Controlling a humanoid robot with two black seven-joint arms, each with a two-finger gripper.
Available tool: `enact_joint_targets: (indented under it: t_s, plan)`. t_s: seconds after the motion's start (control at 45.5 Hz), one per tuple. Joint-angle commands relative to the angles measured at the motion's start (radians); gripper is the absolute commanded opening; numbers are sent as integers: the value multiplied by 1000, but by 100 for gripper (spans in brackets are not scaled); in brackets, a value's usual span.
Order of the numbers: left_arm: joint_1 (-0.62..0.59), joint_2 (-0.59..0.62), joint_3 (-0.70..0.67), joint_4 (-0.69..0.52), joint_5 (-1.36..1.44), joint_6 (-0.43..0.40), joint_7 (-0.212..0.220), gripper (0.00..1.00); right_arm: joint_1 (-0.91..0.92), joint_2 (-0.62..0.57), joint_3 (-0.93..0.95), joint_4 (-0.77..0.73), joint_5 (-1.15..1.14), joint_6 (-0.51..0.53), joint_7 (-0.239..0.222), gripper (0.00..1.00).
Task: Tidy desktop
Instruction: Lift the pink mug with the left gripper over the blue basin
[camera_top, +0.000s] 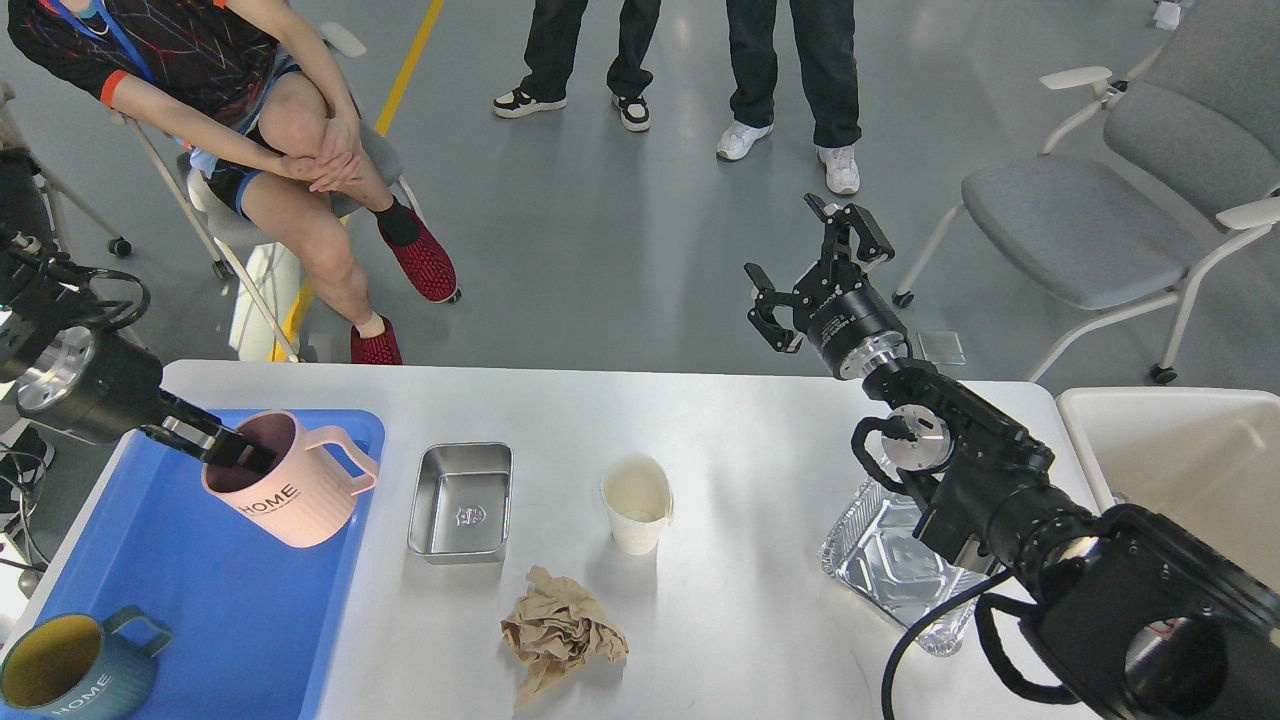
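The white desk (740, 420) fills the lower part of the head view, its far edge running below the grey floor where a seated person and two standing people's legs show. A blue tray (200, 600) lies along the desk's left edge, reaching the near left corner. The left gripper (225, 447) reaches in from the left over the tray's far end, and its fingers (240, 455) are clamped on the far-left rim of a pink mug (290, 490), one finger dipping inside the mug; the mug tilts, its mouth leaning toward the left, its handle pointing right and the word HOME on its side. It is hard to tell whether the mug's base touches the tray or hangs above it. At the tray's near left corner stands a dark blue mug (75, 675) with a yellow inside, upright, handle to the right. Just beside the tray's right edge, on the bare desk, sits a small steel tin (462, 503), open side up. Right of it, near the middle of the desk, stands a white paper cup (637, 505), upright. Nearer the front edge, between tin and cup, lies a crumpled brown paper (560, 635). Toward the desk's right edge a foil tray (885, 560) lies partly hidden under the right arm. The right gripper (815, 255) is raised beyond the desk's far edge, over the floor, its fingers apart and holding nothing. An off-white bin (1180, 450) stands at the desk's right edge
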Motion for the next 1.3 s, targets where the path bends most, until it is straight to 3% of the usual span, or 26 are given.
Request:
enact_joint_targets:
  t_s: [0.0, 0.329, 0.768, 1.032, 1.142, 1.273]
  plan:
    - [60, 59, 22, 0, 6, 44, 1, 1, 0, 0, 0, 0, 0, 0, 0, 100]
    - [267, 134, 16, 3, 0, 197, 21, 2, -2, 3, 0, 0, 0, 0, 0, 100]
    - [403, 65, 8, 63, -40, 301, 87, 3, -5, 2, 0, 0, 0, 0, 0, 100]
    - [425, 9, 11, 97, -62, 315, 121, 6, -8, -2, 0, 0, 0, 0, 0, 100]
    - [446, 9, 8, 95, -65, 315, 142, 19, -6, -2, 0, 0, 0, 0, 0, 100]
    - [440, 7, 6, 94, -118, 312, 150, 55, -6, -2, 0, 0, 0, 2, 0, 100]
